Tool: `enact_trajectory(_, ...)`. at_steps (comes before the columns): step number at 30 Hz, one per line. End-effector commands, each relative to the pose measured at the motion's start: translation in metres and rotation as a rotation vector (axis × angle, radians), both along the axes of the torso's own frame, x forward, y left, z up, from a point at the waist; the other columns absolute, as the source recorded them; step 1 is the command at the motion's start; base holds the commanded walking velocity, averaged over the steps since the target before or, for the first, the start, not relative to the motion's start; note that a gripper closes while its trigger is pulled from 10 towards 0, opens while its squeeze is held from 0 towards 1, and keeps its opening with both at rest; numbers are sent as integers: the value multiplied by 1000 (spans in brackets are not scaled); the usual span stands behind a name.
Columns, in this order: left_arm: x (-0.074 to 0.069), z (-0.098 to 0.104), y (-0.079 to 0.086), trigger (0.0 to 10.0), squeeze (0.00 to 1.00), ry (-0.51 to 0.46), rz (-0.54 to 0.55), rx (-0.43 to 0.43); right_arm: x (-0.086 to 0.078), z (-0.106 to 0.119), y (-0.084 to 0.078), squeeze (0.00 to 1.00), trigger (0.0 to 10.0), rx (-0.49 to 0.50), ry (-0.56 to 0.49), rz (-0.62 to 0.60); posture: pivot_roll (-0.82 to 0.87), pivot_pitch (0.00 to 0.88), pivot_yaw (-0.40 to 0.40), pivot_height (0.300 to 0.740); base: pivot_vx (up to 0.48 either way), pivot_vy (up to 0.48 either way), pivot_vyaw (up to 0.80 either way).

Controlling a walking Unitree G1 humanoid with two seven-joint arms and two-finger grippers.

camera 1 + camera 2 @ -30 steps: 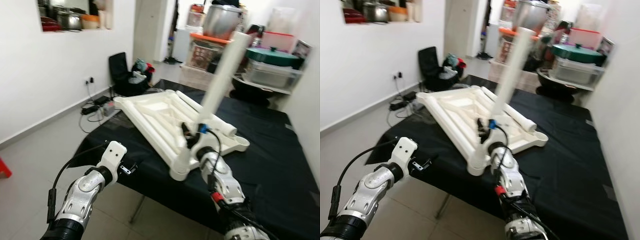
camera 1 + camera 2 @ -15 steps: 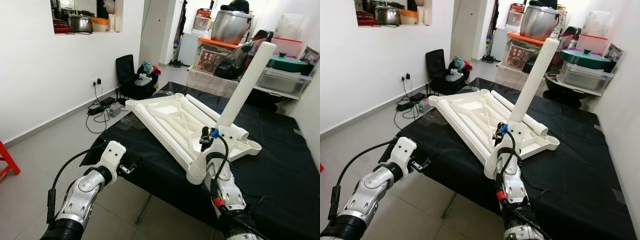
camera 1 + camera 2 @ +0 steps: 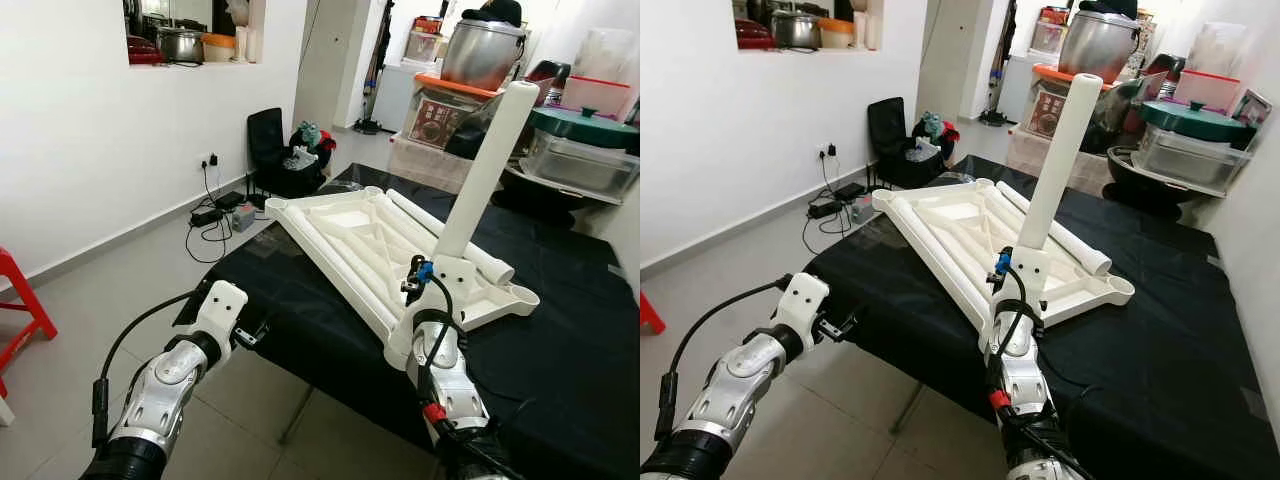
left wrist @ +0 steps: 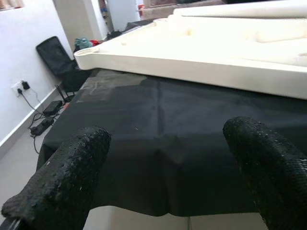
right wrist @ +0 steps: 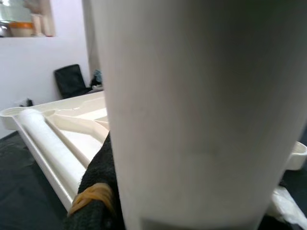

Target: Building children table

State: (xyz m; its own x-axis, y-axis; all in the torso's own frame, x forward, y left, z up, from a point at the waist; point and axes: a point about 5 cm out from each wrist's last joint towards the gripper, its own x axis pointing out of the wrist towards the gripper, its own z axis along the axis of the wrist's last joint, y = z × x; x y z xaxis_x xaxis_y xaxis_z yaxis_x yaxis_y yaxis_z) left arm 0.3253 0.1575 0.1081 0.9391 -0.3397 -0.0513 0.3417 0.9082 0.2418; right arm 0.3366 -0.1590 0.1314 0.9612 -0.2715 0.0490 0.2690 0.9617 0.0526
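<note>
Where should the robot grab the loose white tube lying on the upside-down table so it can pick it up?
Probably around the middle of the loose tube, coming down from above with the fingers across its width. It is round and lies flat on the table top, so its middle would likely balance best. The open left gripper is free; the right gripper holds the standing leg.

A lived-in home: cooking pots (image 3: 484, 55), storage boxes (image 3: 583, 163), tiled floor (image 3: 110, 277)

One white tabletop (image 3: 355, 235) lay upside down on one black table (image 3: 560, 330); one leg (image 3: 485, 165) stood upright, perhaps two more legs (image 3: 1055, 232) lay loose on it.
</note>
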Motion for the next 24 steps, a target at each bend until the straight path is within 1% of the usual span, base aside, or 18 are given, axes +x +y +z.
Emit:
enact_trajectory(1,3,2,-1,10000,0,-5,14,-30,-8,-29,-13,0,10000,14,129,-18,62,0,-114,740,0,0,0)
enact_trajectory(3,5,6,2,10000,0,-19,33,-41,-1,-11,-16,0,10000,-15,68,16,54,0,-109,740,154,0,0)
enact_trajectory(7,6,5,3,10000,0,-17,40,-41,3,-3,-20,0,10000,-48,55,29,52,0,-109,740,341,0,0)
enact_trajectory(8,6,5,3,10000,0,-16,40,-39,3,-5,-20,0,10000,-59,70,46,54,0,-111,740,349,0,0)
enact_trajectory(9,6,4,3,10000,0,-13,40,-36,2,-13,-18,0,10000,-61,104,67,54,0,-111,740,352,0,0)
enact_trajectory(10,6,4,3,10000,0,-13,40,-36,2,-13,-18,0,10000,-61,104,67,54,0,-111,740,352,0,0)
enact_trajectory(11,6,4,3,10000,0,-12,40,-36,0,-18,-16,0,10000,-59,128,83,58,0,-114,740,352,0,0)
enact_trajectory(12,5,3,3,10000,0,-8,41,-35,-3,-28,-11,0,10000,-62,172,103,61,0,-117,740,345,0,0)
enact_trajectory(13,5,3,3,10000,0,-8,41,-35,-3,-28,-11,0,10000,-62,172,103,61,0,-117,740,345,0,0)
enact_trajectory(14,4,1,3,10000,0,-4,44,-34,-9,-41,-5,0,10000,-63,223,123,64,0,-119,740,345,0,0)
enact_trajectory(16,4,1,3,10000,0,-3,45,-34,-11,-45,-3,0,10000,-68,240,126,65,0,-120,740,345,0,0)
enact_trajectory(18,4,0,4,10000,0,-2,47,-33,-12,-47,-3,0,10000,-73,250,130,65,0,-120,740,345,0,0)
enact_trajectory(20,4,1,5,10000,0,-4,53,-36,-13,-51,-7,0,10000,-82,272,117,64,0,-120,740,352,0,0)
enact_trajectory(22,4,1,5,10000,0,-4,53,-36,-13,-51,-7,0,10000,-82,272,117,64,0,-120,740,352,0,0)
enact_trajectory(23,6,2,5,10000,0,-7,57,-41,-11,-51,-15,0,10000,-100,285,88,59,0,-119,740,364,0,0)
enact_trajectory(24,6,2,5,10000,0,-7,57,-41,-11,-51,-15,0,10000,-100,285,88,59,0,-119,740,364,0,0)
